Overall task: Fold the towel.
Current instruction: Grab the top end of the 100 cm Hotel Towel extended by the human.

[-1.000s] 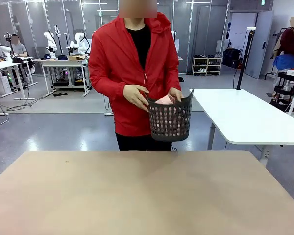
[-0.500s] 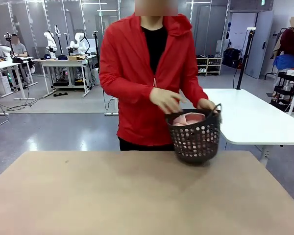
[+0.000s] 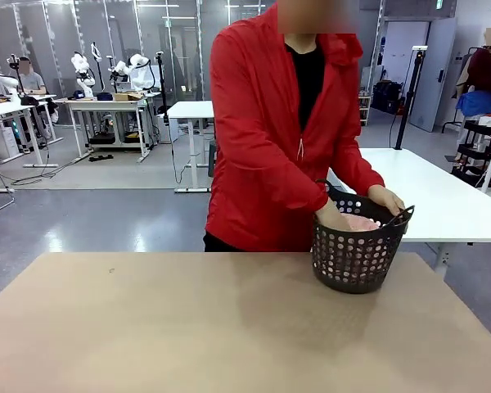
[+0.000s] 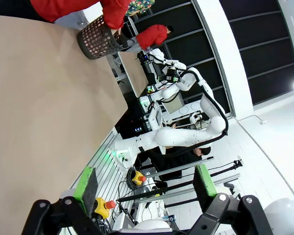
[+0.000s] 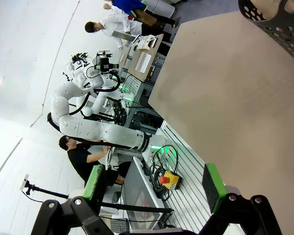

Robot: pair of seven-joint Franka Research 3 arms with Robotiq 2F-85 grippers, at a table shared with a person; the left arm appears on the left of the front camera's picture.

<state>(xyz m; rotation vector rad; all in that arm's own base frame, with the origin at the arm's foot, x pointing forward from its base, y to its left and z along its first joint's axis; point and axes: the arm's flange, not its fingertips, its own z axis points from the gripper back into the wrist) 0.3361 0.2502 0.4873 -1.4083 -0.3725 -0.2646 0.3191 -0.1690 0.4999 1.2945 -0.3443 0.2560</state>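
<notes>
Left end effector (image 4: 144,186): fingers apart, nothing between them, clear of the surface (image 3: 172,327). Right end effector (image 5: 153,182): also apart, empty. Both are well apart from the black perforated basket (image 3: 356,264). Towel (image 3: 361,222): bunched inside that basket, pink showing at the rim and through the holes. The basket sits at the surface's far right part. One of the person's hands (image 3: 334,217) grips its rim, the other reaches inside.

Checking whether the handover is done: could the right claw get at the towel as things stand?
Probably not yet. The towel lies inside the basket, and one of the person's hands holds its rim, the other reaches inside; the open right claw sits well back.
</notes>
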